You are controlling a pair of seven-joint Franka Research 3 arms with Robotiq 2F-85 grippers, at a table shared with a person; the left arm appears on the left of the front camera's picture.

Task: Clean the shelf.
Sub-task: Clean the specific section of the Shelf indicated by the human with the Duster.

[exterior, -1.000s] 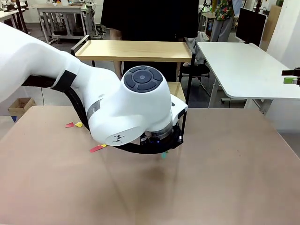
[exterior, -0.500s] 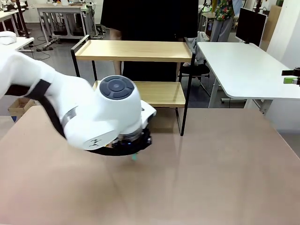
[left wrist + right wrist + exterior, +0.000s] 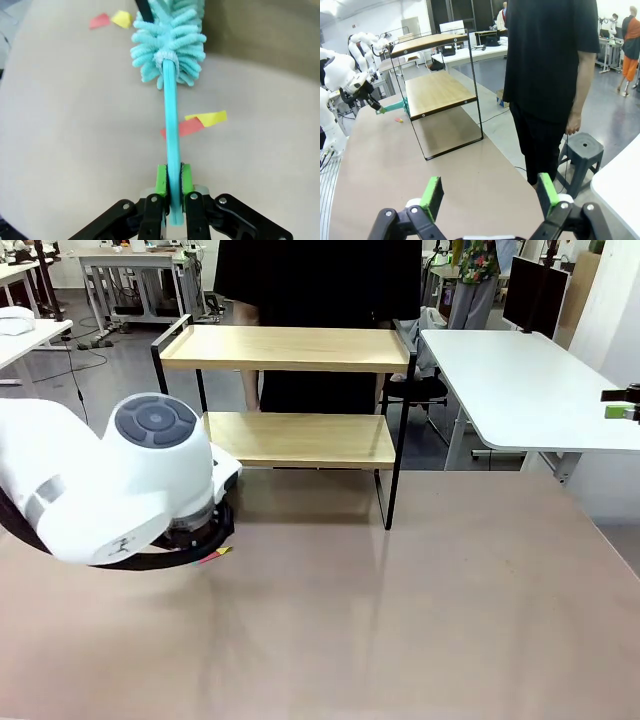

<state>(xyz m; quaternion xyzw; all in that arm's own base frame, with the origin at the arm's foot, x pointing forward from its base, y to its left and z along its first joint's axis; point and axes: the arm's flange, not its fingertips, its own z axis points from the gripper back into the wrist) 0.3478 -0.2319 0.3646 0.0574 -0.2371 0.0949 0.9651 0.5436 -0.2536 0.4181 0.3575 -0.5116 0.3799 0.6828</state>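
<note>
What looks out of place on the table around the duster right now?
Loose red and yellow paper scraps lie on the table: one pair under the duster's handle, another past its fluffy head. The shelf stands square and upright. Nothing else looks odd.

At the front frame's left, the left arm (image 3: 100,490) is white, bulbous, with a grey round cap, black cable and black logo. The left gripper (image 3: 173,172) and right gripper (image 3: 490,187) have black links, silver screws, green pads (image 3: 432,197).

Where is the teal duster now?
In the left wrist view, the left gripper clamps the teal duster, its head near red and yellow paper scraps on the table.
</note>
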